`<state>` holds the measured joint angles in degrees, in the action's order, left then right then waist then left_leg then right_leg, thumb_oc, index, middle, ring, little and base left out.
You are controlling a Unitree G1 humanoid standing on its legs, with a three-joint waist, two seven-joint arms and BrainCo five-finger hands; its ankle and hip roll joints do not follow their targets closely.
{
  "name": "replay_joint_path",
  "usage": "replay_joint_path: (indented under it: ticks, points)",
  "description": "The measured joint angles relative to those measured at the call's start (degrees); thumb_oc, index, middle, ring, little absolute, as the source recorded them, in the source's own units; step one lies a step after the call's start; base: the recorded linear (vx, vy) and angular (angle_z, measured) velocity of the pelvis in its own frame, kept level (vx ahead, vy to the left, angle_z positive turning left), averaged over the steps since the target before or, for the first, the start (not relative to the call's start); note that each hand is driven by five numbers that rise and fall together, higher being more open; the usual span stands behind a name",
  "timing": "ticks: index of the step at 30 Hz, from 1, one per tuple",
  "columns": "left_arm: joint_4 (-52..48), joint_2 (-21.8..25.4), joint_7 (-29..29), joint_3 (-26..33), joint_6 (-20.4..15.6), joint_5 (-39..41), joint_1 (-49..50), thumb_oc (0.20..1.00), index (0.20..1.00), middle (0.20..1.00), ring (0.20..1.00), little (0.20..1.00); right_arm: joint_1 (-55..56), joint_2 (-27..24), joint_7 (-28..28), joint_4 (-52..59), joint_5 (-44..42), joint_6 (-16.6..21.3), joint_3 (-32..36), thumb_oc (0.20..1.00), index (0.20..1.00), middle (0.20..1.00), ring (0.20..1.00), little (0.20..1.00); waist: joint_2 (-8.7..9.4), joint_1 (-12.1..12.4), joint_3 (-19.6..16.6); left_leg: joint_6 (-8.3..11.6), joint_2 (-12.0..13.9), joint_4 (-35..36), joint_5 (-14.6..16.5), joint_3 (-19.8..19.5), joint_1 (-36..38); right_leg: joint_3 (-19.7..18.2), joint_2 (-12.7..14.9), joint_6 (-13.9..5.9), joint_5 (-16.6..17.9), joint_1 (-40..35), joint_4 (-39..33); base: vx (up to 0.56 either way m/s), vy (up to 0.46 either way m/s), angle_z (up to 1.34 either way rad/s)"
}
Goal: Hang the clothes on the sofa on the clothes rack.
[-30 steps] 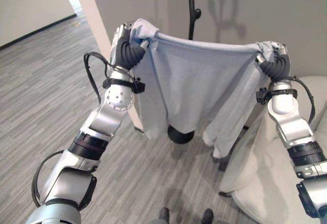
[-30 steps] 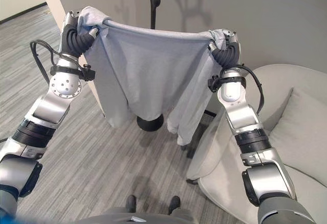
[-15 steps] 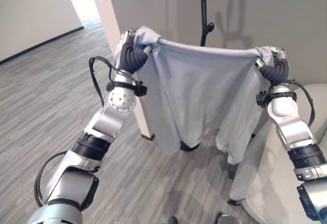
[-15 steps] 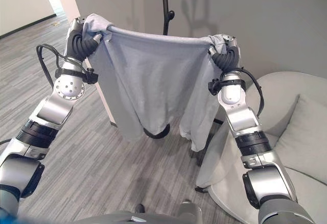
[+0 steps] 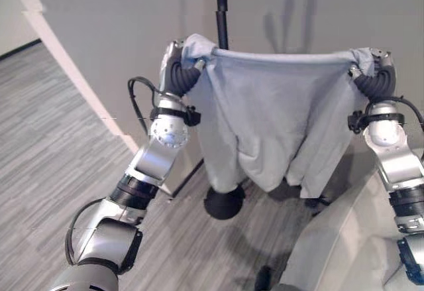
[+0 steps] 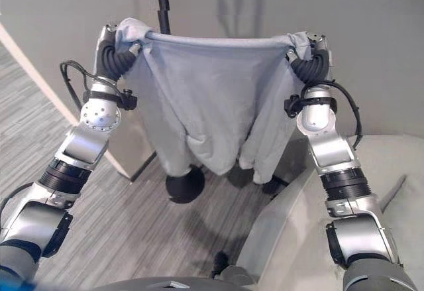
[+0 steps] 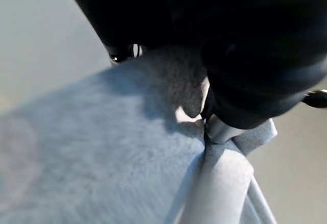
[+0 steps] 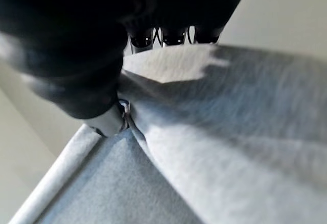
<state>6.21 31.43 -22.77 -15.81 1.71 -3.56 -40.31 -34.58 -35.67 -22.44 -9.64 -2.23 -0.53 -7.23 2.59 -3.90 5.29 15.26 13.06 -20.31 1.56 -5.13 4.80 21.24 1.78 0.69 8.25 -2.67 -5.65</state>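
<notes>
Garment point(image 5: 278, 125), pale blue-grey, one item.

A: Location: held in the air between both hands, top edge stretched nearly level, body and sleeves hanging loose below. It hangs in front of the clothes rack pole point(image 5: 221, 2), the dark upright against the grey wall point(image 5: 119, 32).

B: Holders?

A: Left hand point(image 5: 177, 65), fingers curled round a bunched corner of the cloth, thumb pinching it; the left wrist view shows the fabric drawn tight under the dark fingertips. Right hand point(image 6: 310, 58), likewise closed on the opposite corner, cloth gathered under its fingers in the right wrist view.

B: Other fittings?

A: Rack base point(image 5: 223, 202), round and dark, on the striped floor point(image 5: 53, 145) below the hem. Sofa point(image 6: 311, 225), pale, at the robot's right. The pole's hooks lie above the frame edge, so their height cannot be told.

B: Handling note for the step?

A: Judged as the approach to the rack. Advised: keep the top edge taut and level so the cloth does not sag onto the pole early; lift it above a hook before moving forward; centre the neck or shoulder seam on the pole, not a sleeve; loosen one hand only once the fabric bears on the hook. Risk: the loose hem snagging low on the pole, or the garment sliding off if both hands let go together.
</notes>
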Motion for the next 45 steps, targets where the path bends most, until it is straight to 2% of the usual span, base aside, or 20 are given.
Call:
replay_joint_path:
  ticks: [1,2,3,4,5,6,7,8,9,10,11,12,13,15,16,20,23,29,34,45]
  points:
    - [-0.1,0.3,0.5,0.0,0.0,0.0,0.1,0.200,0.200,0.200,0.200,0.200,0.3,0.3,0.0,-0.1,0.0,0.0,0.0,0.200,0.200,0.200,0.200,0.200,0.23,0.1,-0.1,-0.26,-0.1,-2.1,0.5,0.5,-1.2,-0.3,0.3,0.43,-0.3,-0.9,0.0,0.11,-0.110,0.09]
    - [-0.3,0.3,0.8,0.0,0.0,0.0,0.1,0.200,0.200,0.200,0.200,0.200,0.5,0.3,0.0,-0.1,0.0,0.0,0.0,0.200,0.200,0.200,0.200,0.200,0.23,0.1,-0.1,-0.52,0.1,-1.3,1.1,1.2,-1.6,-0.5,0.6,0.69,-0.5,-1.5,0.1,0.07,-0.093,0.23]
    - [-1.2,-0.3,0.9,0.0,-0.3,0.0,0.0,0.200,0.200,0.200,0.200,0.200,1.0,-0.1,0.1,-0.7,0.0,-0.1,0.0,0.200,0.200,0.200,0.200,0.200,-0.70,-0.1,0.5,-5.57,0.1,11.0,-4.0,3.7,-1.5,-3.5,2.1,2.62,-2.7,0.7,7.7,0.12,-0.139,-0.01]
    - [-1.3,-0.7,1.0,0.2,-0.2,0.1,-0.1,0.200,0.200,0.200,0.200,0.200,1.1,0.0,0.2,-0.5,-0.1,-0.1,0.0,0.200,0.200,0.200,0.200,0.200,-1.46,1.0,1.3,-6.68,-0.3,11.0,-6.0,5.0,-0.2,-3.6,3.2,2.71,-5.6,7.3,20.5,0.08,-0.105,-0.09]
    - [-1.2,-0.6,1.0,0.9,-0.3,0.1,-0.3,0.200,0.200,0.200,0.200,0.200,1.1,0.1,0.3,0.0,-0.1,0.0,-0.2,0.200,0.200,0.200,0.200,0.200,-2.58,0.6,1.4,-6.58,0.8,8.6,-6.0,4.7,-1.5,-2.2,2.1,0.31,-10.3,10.9,23.2,0.09,-0.087,-0.16]
    - [-0.6,-0.2,1.1,1.1,-0.4,0.1,-1.0,0.200,0.200,0.200,0.200,0.200,1.3,0.4,0.3,0.0,-0.1,0.0,-0.3,0.200,0.200,0.200,0.200,0.200,-2.01,0.3,1.2,-6.34,1.2,6.1,-6.2,4.6,-2.5,-2.4,0.0,0.00,-9.6,10.6,16.5,0.05,-0.036,0.18]
    - [-0.3,1.3,1.2,1.0,-0.4,0.1,-1.9,0.200,0.200,0.200,0.200,0.200,1.3,0.8,0.3,0.0,-0.1,-0.1,-0.5,0.200,0.200,0.200,0.200,0.200,1.80,0.3,1.1,-6.16,-0.6,-0.5,-6.1,5.7,-4.5,-2.8,-0.7,3.44,-2.8,8.5,6.5,0.05,-0.003,0.31]
    - [-0.6,2.8,1.3,1.0,-0.4,0.1,-2.4,0.200,0.200,0.200,0.200,0.200,1.0,1.2,0.3,0.0,-0.1,-0.1,-0.5,0.200,0.200,0.200,0.200,0.200,6.32,0.2,0.9,-5.65,-2.5,-6.3,-3.8,8.2,-6.5,-2.5,1.9,7.49,5.8,7.0,4.5,0.04,0.015,0.43]
    - [-1.6,2.5,0.9,1.1,-1.4,0.1,-0.8,0.200,0.200,0.200,0.200,0.200,0.8,0.6,0.1,0.5,-0.1,1.0,0.6,0.200,0.200,0.200,0.200,0.200,4.80,0.4,0.0,-4.54,0.7,-5.8,1.6,8.6,-8.5,-2.5,0.6,3.72,-2.3,3.5,2.1,0.05,0.067,0.23]
    - [-2.4,2.6,0.7,0.3,-1.7,0.1,-0.1,0.200,0.200,0.200,0.200,0.200,0.9,0.4,-0.4,0.8,-0.1,1.7,1.2,0.200,0.200,0.200,0.200,0.200,2.93,1.0,-0.4,-3.64,2.1,-1.9,2.2,6.7,-9.8,-2.5,-0.6,4.04,-2.2,4.3,1.6,0.02,0.063,0.04]
    - [-2.6,2.6,0.8,0.3,-1.7,0.1,0.1,0.200,0.200,0.200,0.200,0.200,0.6,0.4,-0.4,0.8,-0.1,1.9,1.2,0.200,0.200,0.200,0.200,0.200,1.93,2.0,0.3,-4.03,2.3,4.1,1.8,5.8,-11.0,-3.1,-0.9,3.99,-2.5,4.8,1.5,0.03,0.109,-0.10]
    - [-2.1,2.5,0.8,-0.2,-1.6,0.1,-0.4,0.200,0.200,0.200,0.200,0.200,0.5,0.8,-0.2,-0.7,-0.4,1.3,0.8,0.200,0.200,0.200,0.200,0.200,2.75,2.8,1.7,-4.47,-0.8,13.1,0.9,3.9,-13.3,-3.4,0.4,2.97,-1.7,4.5,0.1,0.05,0.094,-0.01]
    - [-2.0,2.5,0.8,-0.5,-1.5,0.1,-0.3,0.200,0.200,0.200,0.200,0.200,0.5,0.7,0.1,-1.0,-0.4,1.0,0.4,0.200,0.200,0.200,0.200,0.200,2.25,3.0,2.0,-5.27,-1.5,18.3,-0.7,3.1,-13.8,-3.5,0.8,2.35,-1.6,4.4,0.0,0.07,0.128,0.10]
    - [-2.0,2.5,0.7,-1.3,-1.5,0.1,-0.5,0.200,0.200,0.200,0.200,0.200,0.4,0.6,0.0,-2.0,-0.4,0.9,0.3,0.200,0.200,0.200,0.200,0.200,0.45,2.9,2.9,-6.31,-2.1,22.4,-3.0,4.0,-14.3,-3.1,0.6,0.79,-2.0,3.2,-0.3,0.11,0.102,-0.10]
    - [-2.0,2.5,0.7,-1.8,-1.5,0.1,-0.3,0.200,0.200,0.200,0.200,0.200,1.2,1.6,0.0,-2.1,-0.4,0.7,0.1,0.200,0.200,0.200,0.200,0.200,-1.31,3.3,3.4,-7.20,-2.0,23.3,-6.1,4.8,-12.4,-4.1,0.1,-1.93,-2.7,0.7,-0.3,0.12,0.112,-0.32]
    - [-3.8,2.8,0.7,-1.8,-1.2,0.1,-0.2,0.200,0.200,0.200,0.200,0.200,2.6,1.9,0.0,-1.2,-0.3,0.7,0.2,0.200,0.200,0.200,0.200,0.200,0.32,3.8,2.4,-7.72,-6.3,25.0,-7.4,6.7,-7.9,-4.7,4.7,-5.17,-4.3,-2.7,-0.3,0.10,0.112,-0.07]
    - [-6.5,3.1,0.7,-1.6,-1.2,0.1,0.1,0.200,0.200,0.200,0.200,0.200,2.6,2.2,0.0,-0.9,-0.2,0.4,0.1,0.200,0.200,0.200,0.200,0.200,0.64,4.2,1.2,-9.80,-7.4,25.7,-8.9,8.0,-6.5,-4.8,5.8,-7.01,-4.6,-3.9,-0.3,0.03,0.066,0.06]
    - [-7.1,3.7,0.7,-1.6,-1.1,0.1,0.8,0.200,0.200,0.200,0.200,0.200,2.6,3.8,0.1,0.5,0.0,0.1,0.1,0.200,0.200,0.200,0.200,0.200,1.24,4.4,0.4,-10.69,-7.6,25.6,-8.7,9.4,-5.0,-5.4,6.0,-7.36,-4.5,-4.8,0.0,0.01,0.091,-0.08]
    - [-7.1,3.7,0.7,-1.6,-1.1,0.1,1.9,0.200,0.200,0.200,0.200,0.200,2.6,4.2,0.1,0.5,0.0,-0.3,0.1,0.200,0.200,0.200,0.200,0.200,1.23,4.1,0.4,-10.16,-7.2,25.6,-8.2,10.1,-4.5,-5.9,5.7,-7.66,-4.9,-4.8,0.0,0.00,0.056,-0.10]
    - [-7.4,3.6,0.6,-0.8,-1.1,0.1,2.7,0.200,0.200,0.200,0.200,0.200,6.7,4.2,0.1,2.4,0.8,-0.4,0.3,0.200,0.200,0.200,0.200,0.200,-0.12,4.0,-2.2,-10.26,-6.4,25.9,-8.2,10.9,-4.1,-6.4,5.6,-7.89,-5.3,-4.8,-0.3,0.00,0.012,-0.03]
